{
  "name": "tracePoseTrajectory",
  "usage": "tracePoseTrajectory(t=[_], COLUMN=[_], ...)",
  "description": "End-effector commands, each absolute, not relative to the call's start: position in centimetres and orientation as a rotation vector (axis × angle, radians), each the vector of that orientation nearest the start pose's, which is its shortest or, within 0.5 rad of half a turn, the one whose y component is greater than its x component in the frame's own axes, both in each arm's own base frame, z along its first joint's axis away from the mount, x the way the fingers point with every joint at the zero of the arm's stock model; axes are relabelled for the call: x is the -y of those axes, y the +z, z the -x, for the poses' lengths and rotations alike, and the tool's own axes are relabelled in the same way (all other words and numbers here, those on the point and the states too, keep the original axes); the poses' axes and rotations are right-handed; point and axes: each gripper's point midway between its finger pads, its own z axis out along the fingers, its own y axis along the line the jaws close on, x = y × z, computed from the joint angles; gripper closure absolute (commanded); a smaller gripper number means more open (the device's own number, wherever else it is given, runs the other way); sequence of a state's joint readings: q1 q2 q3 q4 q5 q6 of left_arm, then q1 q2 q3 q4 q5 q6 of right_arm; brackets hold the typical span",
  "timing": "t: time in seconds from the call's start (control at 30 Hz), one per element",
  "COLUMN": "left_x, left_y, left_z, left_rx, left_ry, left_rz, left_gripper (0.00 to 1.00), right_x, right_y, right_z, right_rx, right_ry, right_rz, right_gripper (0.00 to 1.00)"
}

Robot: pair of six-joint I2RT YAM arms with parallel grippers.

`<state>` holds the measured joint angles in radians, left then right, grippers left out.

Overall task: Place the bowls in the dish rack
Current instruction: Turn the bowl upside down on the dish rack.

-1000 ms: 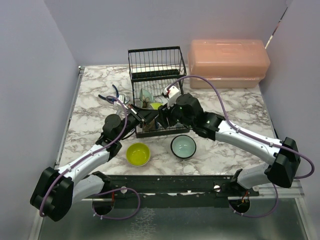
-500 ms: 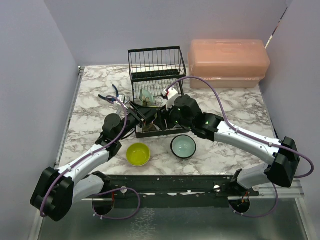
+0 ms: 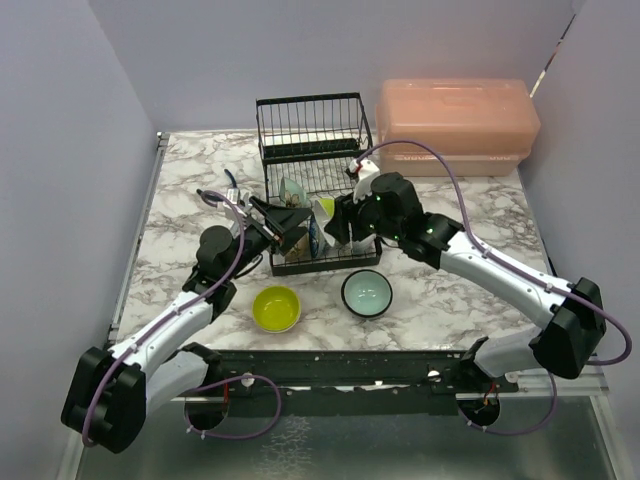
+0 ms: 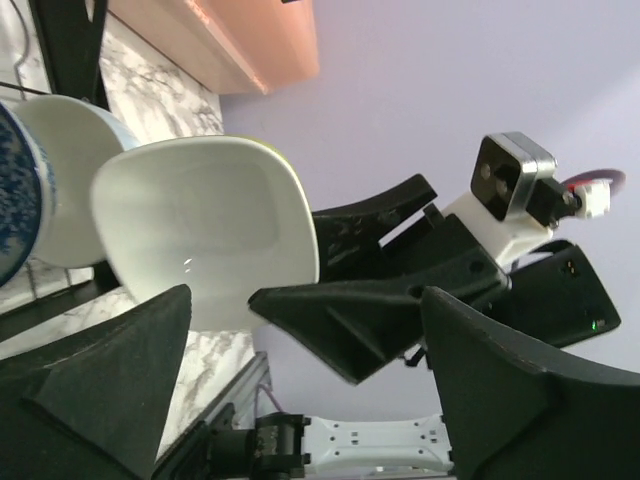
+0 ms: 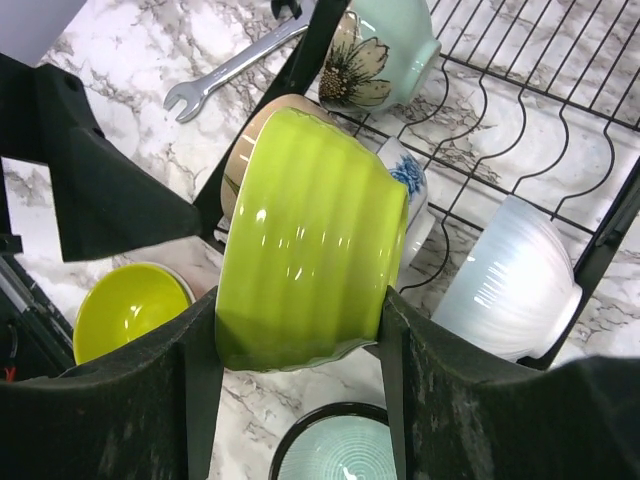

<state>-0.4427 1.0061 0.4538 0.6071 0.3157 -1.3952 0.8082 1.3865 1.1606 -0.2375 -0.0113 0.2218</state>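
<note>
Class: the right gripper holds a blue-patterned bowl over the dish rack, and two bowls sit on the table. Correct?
The right wrist view shows the right gripper clamping a green bowl, not blue-patterned, over the dish rack; a yellow bowl and teal bowl sit on the table.

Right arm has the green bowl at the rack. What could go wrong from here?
1. The green bowl held by the right gripper is very close to the blue-patterned bowl in the rack; lowering it there could knock the two together.
2. The open left gripper sits right beside the held bowl, so the arms could collide.
</note>
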Motion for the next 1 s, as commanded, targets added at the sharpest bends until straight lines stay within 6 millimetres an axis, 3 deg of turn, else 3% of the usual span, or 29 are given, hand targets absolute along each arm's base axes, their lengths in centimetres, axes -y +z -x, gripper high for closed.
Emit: tracePoseTrajectory(t=[0.0,0.27,0.57,0.97], left_x=[22.1,18.7,15.1,10.2], left_y=[25.8,24.3,21.9,19.6], left_z=[-27.0,-28.4,-30.3,-32.0], left_rx=[-1.753,-1.899,-1.968,-2.006], left_ry=[-1.573,-1.324,-1.239,-1.086], left_rz=[0.485,0.395,0.415,0.414], left_gripper=[0.01,0.01,0.01,0.01], right_x=[-31.1,-30.6,-31.6,-34.0], right_y=[24.2,24.4,28.0,31.6], right_z=[-28.2,-28.1,-29.0,-33.1], right_rx=[-2.006,-2.001,-1.791,-1.571], right_ry=[0.784,0.928,0.919,0.763], right_rz=[0.676,0.799,0.894,1.119], right_gripper=[1.0,1.0,1.0,1.0])
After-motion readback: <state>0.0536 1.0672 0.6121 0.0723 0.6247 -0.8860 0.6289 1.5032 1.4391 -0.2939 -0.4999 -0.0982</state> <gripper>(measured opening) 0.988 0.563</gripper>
